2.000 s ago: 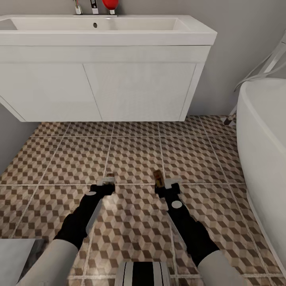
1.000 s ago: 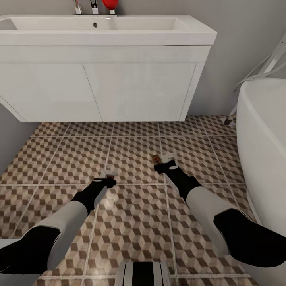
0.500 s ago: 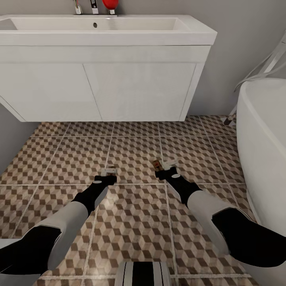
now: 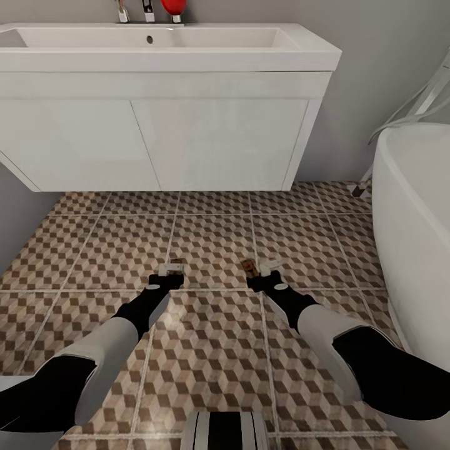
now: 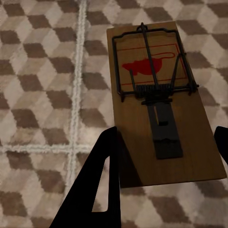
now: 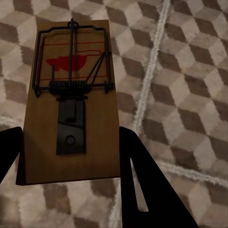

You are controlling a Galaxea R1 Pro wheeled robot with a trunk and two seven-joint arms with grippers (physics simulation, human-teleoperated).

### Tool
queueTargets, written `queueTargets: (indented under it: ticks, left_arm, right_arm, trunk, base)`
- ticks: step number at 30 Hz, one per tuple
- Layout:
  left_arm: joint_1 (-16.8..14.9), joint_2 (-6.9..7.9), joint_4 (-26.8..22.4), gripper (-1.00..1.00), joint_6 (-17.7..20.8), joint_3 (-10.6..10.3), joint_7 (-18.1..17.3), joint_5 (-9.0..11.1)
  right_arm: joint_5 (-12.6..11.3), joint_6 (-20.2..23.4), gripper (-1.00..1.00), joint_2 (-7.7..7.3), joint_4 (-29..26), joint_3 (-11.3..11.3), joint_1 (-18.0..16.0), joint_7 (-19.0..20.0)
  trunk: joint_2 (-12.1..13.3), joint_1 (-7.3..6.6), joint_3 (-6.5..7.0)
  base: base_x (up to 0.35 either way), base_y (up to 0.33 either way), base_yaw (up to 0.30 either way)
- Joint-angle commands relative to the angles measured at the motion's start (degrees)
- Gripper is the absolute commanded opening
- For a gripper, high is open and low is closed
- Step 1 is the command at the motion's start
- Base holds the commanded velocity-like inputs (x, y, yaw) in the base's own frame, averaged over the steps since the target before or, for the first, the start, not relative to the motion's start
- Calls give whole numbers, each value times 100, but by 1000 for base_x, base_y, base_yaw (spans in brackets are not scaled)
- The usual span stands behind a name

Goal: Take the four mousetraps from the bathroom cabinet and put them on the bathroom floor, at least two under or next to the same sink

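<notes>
The left gripper (image 4: 170, 270) and the right gripper (image 4: 261, 270) are held low over the bathroom floor (image 4: 212, 247), in front of the sink (image 4: 156, 47) on its white vanity (image 4: 162, 140), with the white bathtub (image 4: 412, 250) off to the right. Each gripper is seen with one mousetrap lodged between its dark fingers. In the left wrist view, the left mousetrap (image 5: 159, 102) is flanked at its near end by the fingers (image 5: 97, 190), which sit just against its long edges; the jaws are thus parted only by the board's width and appear closed on it. In the right wrist view, the right mousetrap (image 6: 71, 104) is bracketed likewise by the fingers (image 6: 137, 185). Whether either board rests on the tiles or hangs just above them cannot be told. Each trap's wire bar and red printed mouse point away from the gripper.
</notes>
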Motion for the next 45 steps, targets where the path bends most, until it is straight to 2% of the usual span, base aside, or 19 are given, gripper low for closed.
queueTargets:
  ticks: [1, 8, 18, 34, 45]
  left_arm:
    - [2, 7, -10, -100, 33, -50, 39, 34]
    - [47, 29, 151, -100, -89, -52, -65, 34]
    - [54, 33, 586, -100, -282, -53, -123, 27]
    - [54, 56, 679, -100, -289, -53, -116, 25]
    - [54, 47, 705, -100, -289, -53, -116, 25]
  right_arm:
    - [-53, -27, -100, 3, 16, 47, -4, -20]
    - [-58, -101, -100, 14, 41, 47, 4, -18]
    - [-62, -692, -100, 35, 43, 53, 13, -17]
    - [-62, -734, -100, 42, 43, 47, 22, -18]
    - [-62, -729, -100, 42, 43, 47, 22, -18]
  trunk:
    - [-1, -1, -3]
    - [-1, -1, -3]
    - [-1, -1, -3]
    - [-1, -1, -7]
    - [-16, 27, -303]
  base:
    - [0, 0, 0]
    - [0, 0, 0]
    - [0, 0, 0]
    - [0, 0, 0]
    - [0, 0, 0]
